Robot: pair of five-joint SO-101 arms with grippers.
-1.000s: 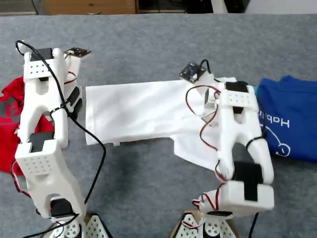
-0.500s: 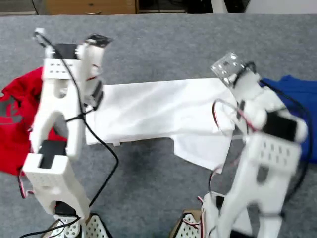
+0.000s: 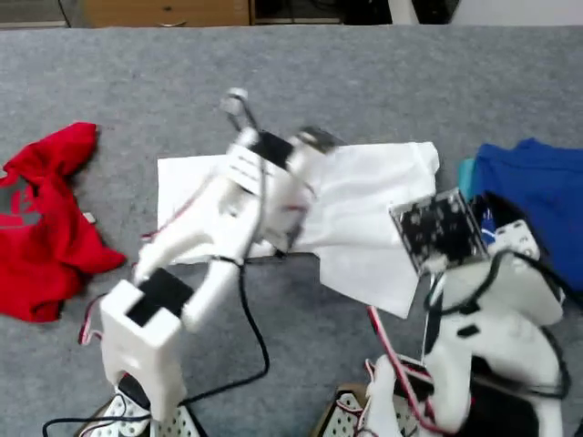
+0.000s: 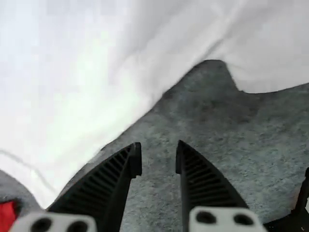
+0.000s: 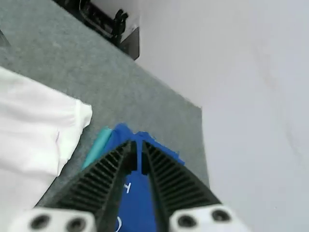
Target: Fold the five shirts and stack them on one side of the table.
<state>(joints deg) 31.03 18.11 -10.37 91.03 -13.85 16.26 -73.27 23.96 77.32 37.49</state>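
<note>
The white shirt lies part-folded mid-table, between the red shirt and blue shirt; folding it seems the step in hand. Next, 1 gripper must take its hem. Wrist views settle what the high view leaves unclear: left gripper slightly parted, empty; right gripper pinched together on nothing.

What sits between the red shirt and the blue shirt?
The white shirt lies between the red shirt and blue shirt, seen in the high view, with the left arm above it.
</note>
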